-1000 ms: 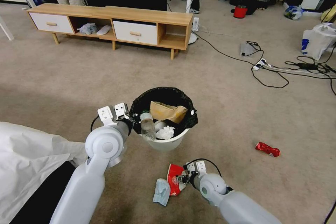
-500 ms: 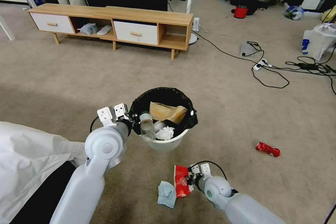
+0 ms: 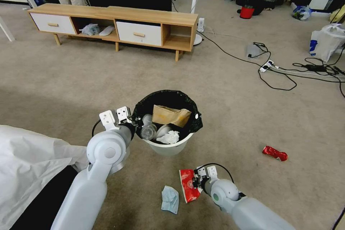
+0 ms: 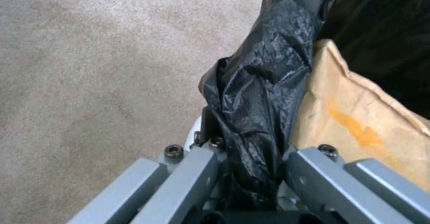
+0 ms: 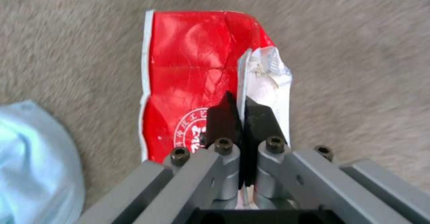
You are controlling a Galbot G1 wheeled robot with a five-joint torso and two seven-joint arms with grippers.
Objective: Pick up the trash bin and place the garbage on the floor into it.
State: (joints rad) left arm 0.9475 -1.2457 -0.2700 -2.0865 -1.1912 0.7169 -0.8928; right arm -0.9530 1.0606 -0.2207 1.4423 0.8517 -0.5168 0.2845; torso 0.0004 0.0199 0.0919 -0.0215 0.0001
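Your left gripper (image 3: 132,125) is clenched on the rim of the small round white plastic trash bin (image 3: 167,147), pinching the black bag (image 4: 255,93) folded over that rim. Inside the bin you can see a brown paper bag (image 3: 170,115), a crumpled white tissue (image 3: 169,137) and a clear plastic bottle (image 3: 148,130).

Your right gripper (image 3: 196,181) is low over the carpet in front of the bin, its dark pads (image 5: 220,118) pressed together on a folded edge of the flat red-and-white packet (image 3: 189,185). The packet's long axis runs away from the gripper, its far short edge pointing roughly toward the bin. A light blue mask (image 3: 170,199) lies just beside the packet on your left. A crumpled red wrapper (image 3: 275,153) lies well apart, off to your right.
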